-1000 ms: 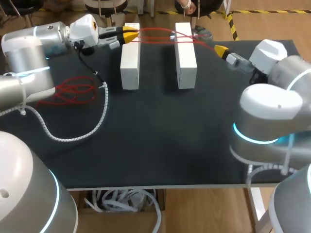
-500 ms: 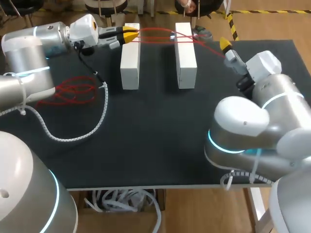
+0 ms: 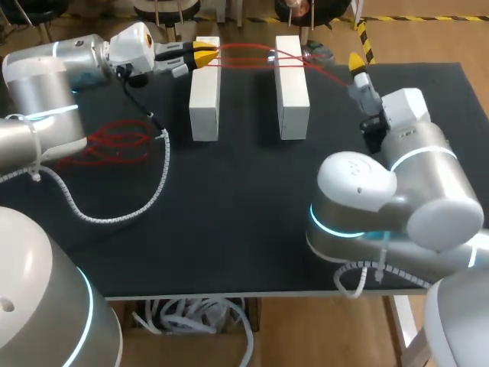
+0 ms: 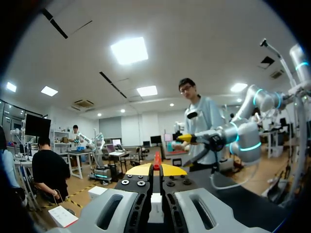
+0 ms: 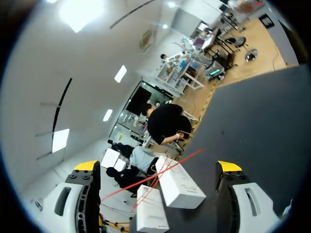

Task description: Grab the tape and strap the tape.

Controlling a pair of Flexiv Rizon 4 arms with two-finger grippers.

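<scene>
Two white blocks [image 3: 205, 88] [image 3: 292, 86] stand side by side at the table's far end. Red tape [image 3: 252, 53] runs in several strands across their far ends. My left gripper [image 3: 202, 53] is beside the left block, shut on the tape; in the left wrist view the tape [image 4: 156, 160] shows between the closed yellow tips of the left gripper [image 4: 155, 170]. The tape's loose end [image 3: 340, 76] lies right of the right block. My right gripper [image 3: 356, 61] hangs just beyond that end, open and empty. Its wrist view has the right gripper [image 5: 158, 166] spread wide, with the blocks [image 5: 180, 187] and the tape [image 5: 165, 170] ahead.
A loose heap of red tape [image 3: 114, 145] lies on the black table [image 3: 244, 199] at the left. A white spiral cable [image 3: 122, 202] from my left arm curls over the table beside it.
My right arm has swung in over the table. Its open gripper turned from the tape's loose end toward the far edge. The left arm and the tape kept still.
</scene>
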